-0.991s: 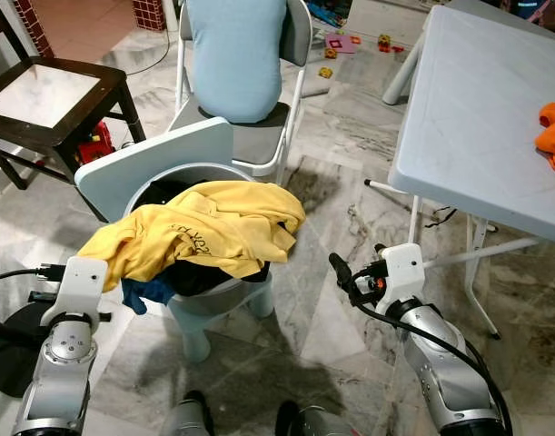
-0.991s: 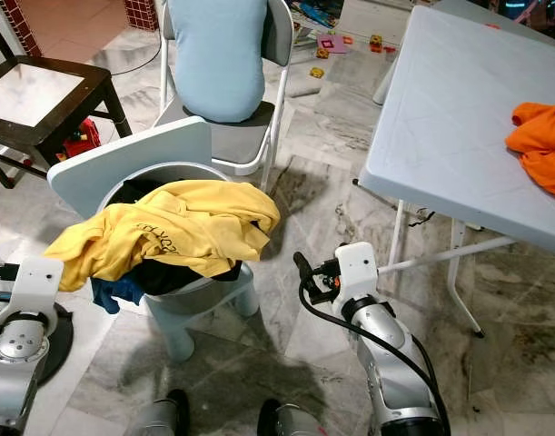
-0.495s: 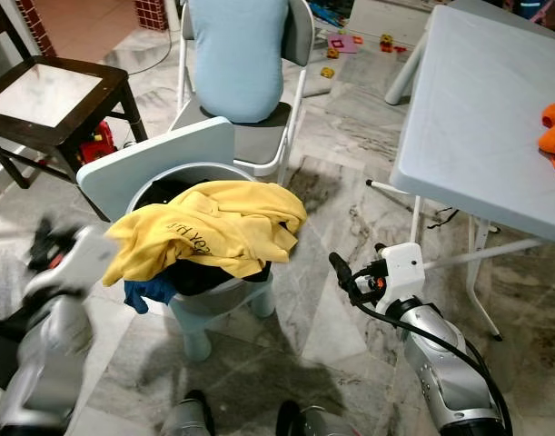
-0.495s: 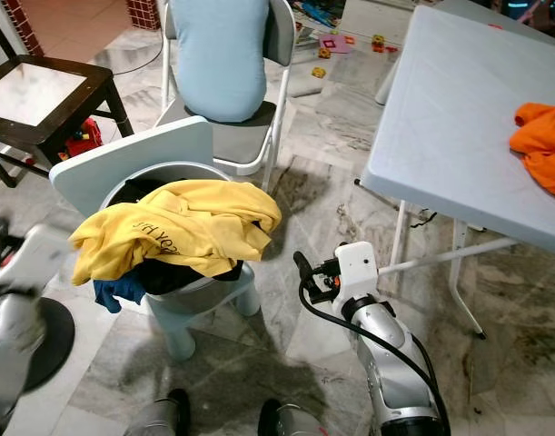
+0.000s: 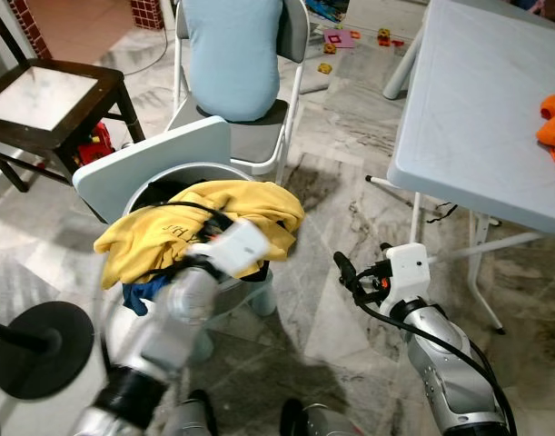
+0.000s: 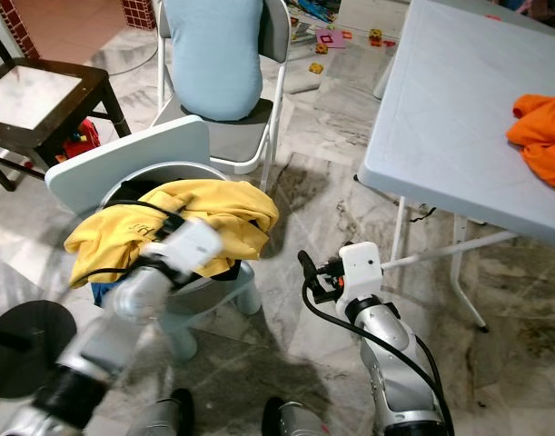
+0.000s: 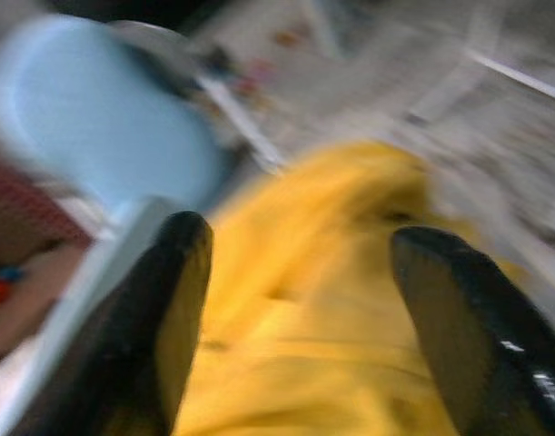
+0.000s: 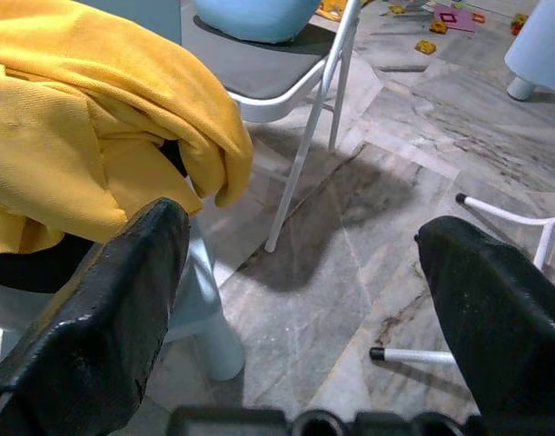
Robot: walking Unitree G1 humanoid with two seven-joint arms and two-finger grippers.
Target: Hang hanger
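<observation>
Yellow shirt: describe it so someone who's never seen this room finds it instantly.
Find the grey folding chair with the pale blue cushion; right in front of it stands a round grey laundry bin. The yellow shirt is heaped over the bin's rim. It is the one yellow garment; the other bright cloth is orange, up on the table.

— How is the light?
— Even and bright; a soft shadow lies on the floor point(image 5: 332, 191) by the chair point(image 5: 259, 136).
— Any blur?
— The left arm point(image 5: 182, 300) smears; its wrist view is wholly blurred, the right one sharp.

Yellow garment point(image 5: 259, 202) lying crumpled, draping over rim of grey basket point(image 5: 200, 169) just ahead of me.
</observation>
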